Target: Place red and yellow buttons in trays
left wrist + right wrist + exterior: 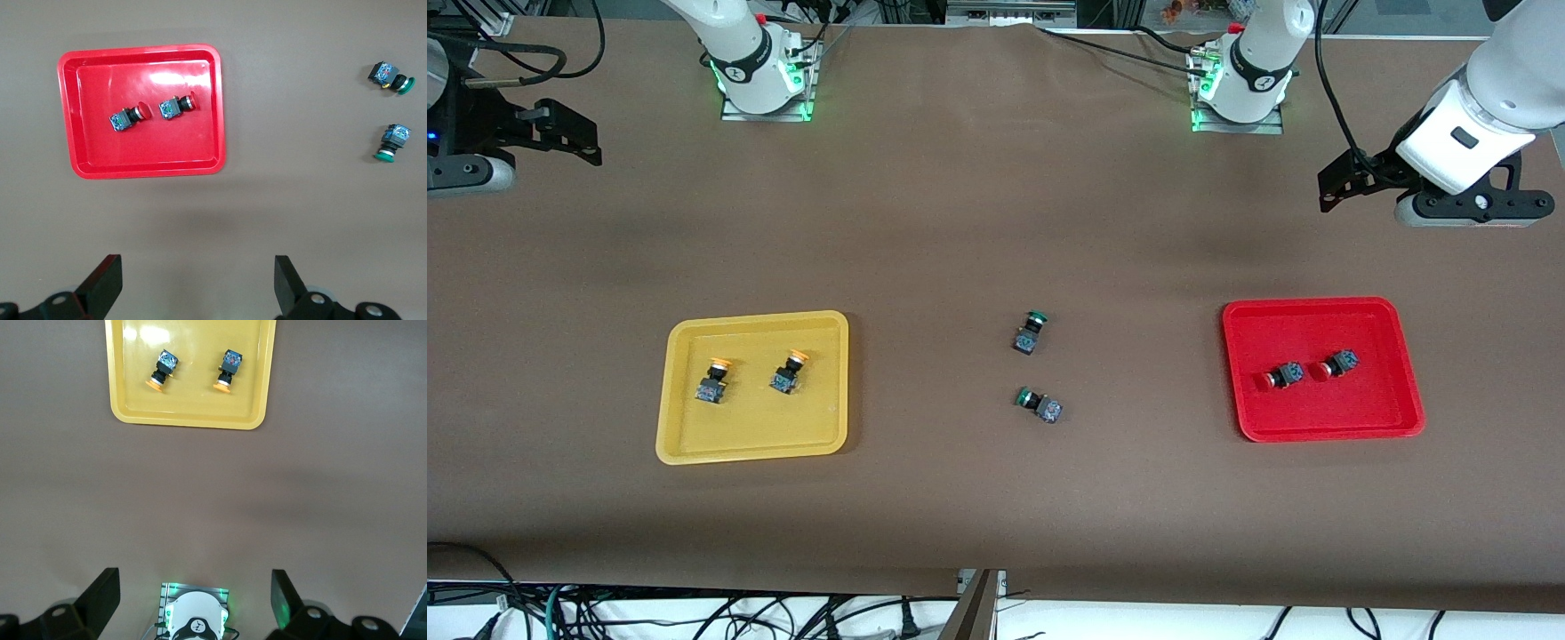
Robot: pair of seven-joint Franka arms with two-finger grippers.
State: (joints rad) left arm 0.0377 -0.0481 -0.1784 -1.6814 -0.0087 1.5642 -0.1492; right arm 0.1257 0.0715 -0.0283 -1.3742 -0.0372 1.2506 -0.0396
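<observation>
You have both yellow buttons (714, 380) (788, 371) lying in the yellow tray (685, 444), toward the right arm's end of the counter (996, 178), side by side and apart from each other, caps pointing away from the front camera. Both red buttons (1280, 376) (1336, 365) lie on their sides in the red tray (1316, 431), toward the left arm's end, close together, with a small gap between one cap and the other's body. Between the two trays, two green-capped switches (1031, 331) (1039, 403) lie on the bare counter, one nearer the front camera than the other. Your left gripper (199, 283) hangs over open counter near the left arm's base, well apart from the red tray, its fingers (107, 283) spread wide with nothing between them; only their tips show at the wrist view's edge. Your right gripper (193, 600) hangs over the counter's edge at the right arm's end, well apart from the yellow tray, fingers (103, 597) likewise wide and holding nothing. In the front view that gripper is partly cut off by the frame edge, and the printing on the switch bodies is too small to read.
</observation>
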